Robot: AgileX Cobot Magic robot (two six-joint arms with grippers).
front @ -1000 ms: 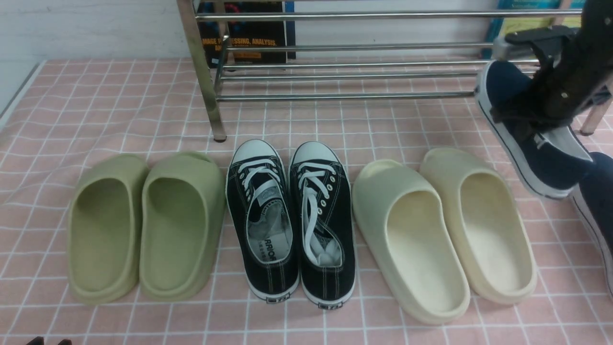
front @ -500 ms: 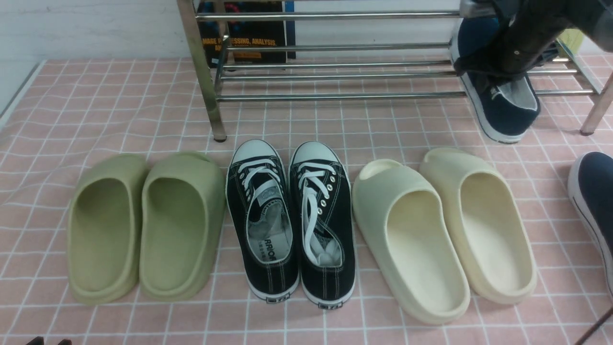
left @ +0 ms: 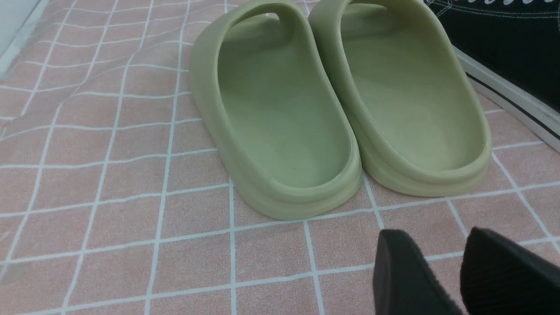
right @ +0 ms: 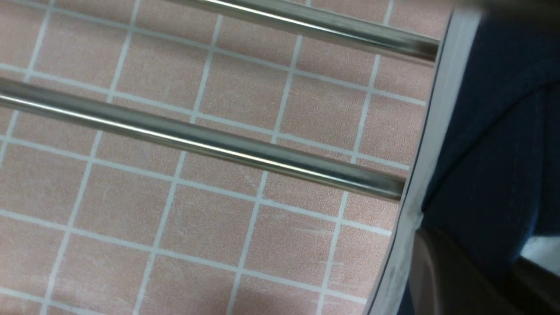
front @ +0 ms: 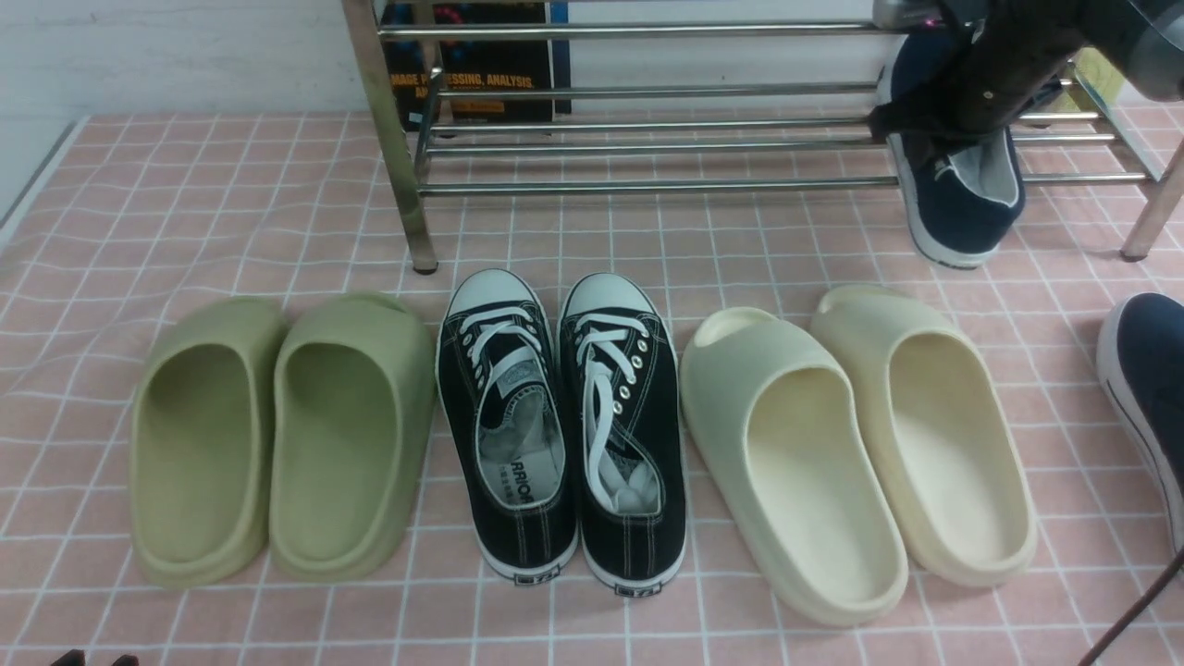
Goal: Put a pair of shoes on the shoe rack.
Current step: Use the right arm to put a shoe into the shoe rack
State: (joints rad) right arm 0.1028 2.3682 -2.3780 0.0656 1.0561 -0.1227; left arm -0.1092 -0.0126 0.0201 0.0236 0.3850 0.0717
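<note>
Right arm (front: pixel 1008 79) angled down — jaws clamped on navy shoe (front: pixel 962 217), left gripper (left: pixel 437 238) low — jaws slightly apart.

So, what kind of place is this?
Likely a test bench staged as a home entrance, not a real hallway: a pink checked cloth as floor, a chrome shoe rack, and a technical book propped behind it.

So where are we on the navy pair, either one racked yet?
Done: nothing fully racked. In hand: the right tool grips the first navy shoe, toe over the shoe rack bars at its right end, heel hanging off the front. Left: release it, then fetch the second navy shoe, lying on the cloth at the far right. The left tool is open, idle by the green slippers.
</note>
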